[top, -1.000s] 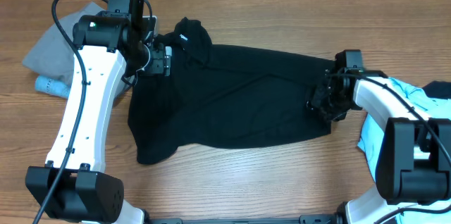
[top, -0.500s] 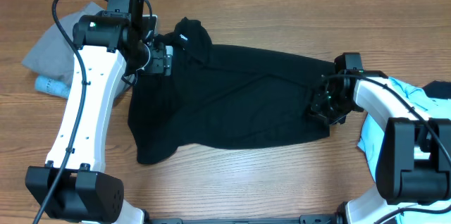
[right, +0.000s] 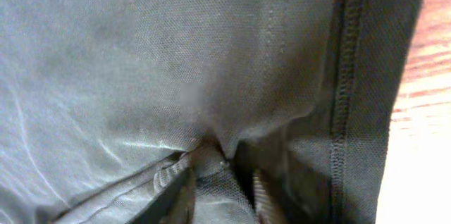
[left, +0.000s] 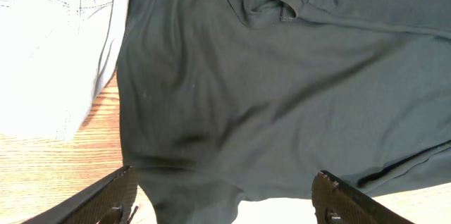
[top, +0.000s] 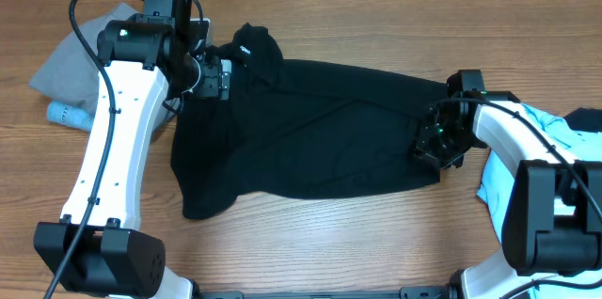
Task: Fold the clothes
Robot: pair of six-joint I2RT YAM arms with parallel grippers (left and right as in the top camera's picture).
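A black T-shirt is bunching inside the right gripper, its nearly closed fingers pinching a fold, tips cut off. Left gripper is hovering wide open, empty.

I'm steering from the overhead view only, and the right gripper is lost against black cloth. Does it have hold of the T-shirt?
Observer: Yes. The right wrist view shows the right gripper closed on a small pinch of the black T-shirt, beside the stitched hem.
Operator: And the left one?
Observer: The left wrist view shows the left gripper wide open above smooth cloth, holding nothing.
Operator: Anything else near it?
Observer: The grey shorts lie against the black T-shirt's edge there.
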